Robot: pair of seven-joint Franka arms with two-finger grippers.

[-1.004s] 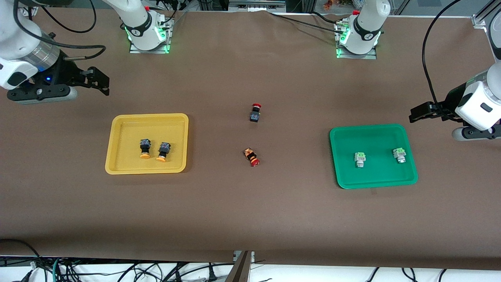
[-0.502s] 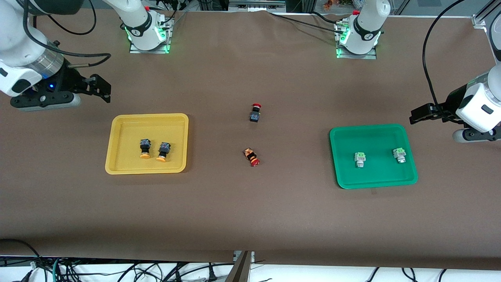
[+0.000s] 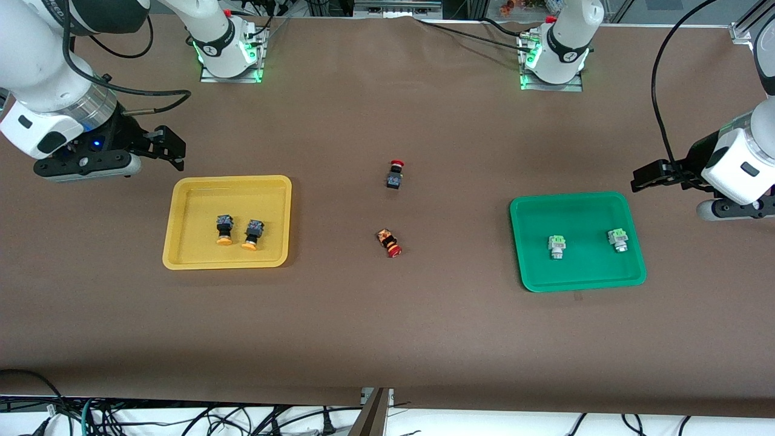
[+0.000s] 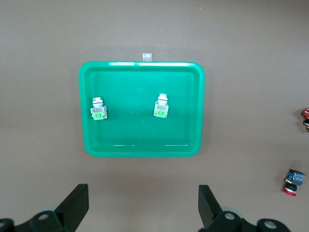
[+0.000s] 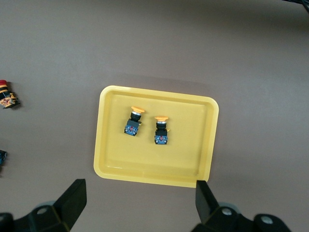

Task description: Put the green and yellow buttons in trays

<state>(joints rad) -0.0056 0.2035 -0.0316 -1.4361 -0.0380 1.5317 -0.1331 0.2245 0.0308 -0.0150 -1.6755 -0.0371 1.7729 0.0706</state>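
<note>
Buttons at rest in trays, none held: right gripper [image 3: 162, 140] spread wide and empty above bare table by the yellow tray's [image 3: 175, 200] rim on the base side; left gripper [image 3: 649, 175] likewise wide open, empty, up over the table just off the green tray's [image 3: 521, 212] corner toward the left arm's end. Two yellow buttons [image 3: 224, 229] side by side, close but apparently not touching, lying flat in the yellow tray, long axes roughly parallel, caps toward the front camera, black bodies toward the bases. Two green buttons [image 3: 556, 246] well apart in the green tray, also lying down, green-marked bodies toward the bases, whitish caps toward the camera. Probably light, rigid plastic, unlikely to crush; round caps likely prone to rolling, so best pinched across the squarish body, jaws square to the long axis. Two red buttons [image 3: 395, 174] loose on the table between the trays.
</note>
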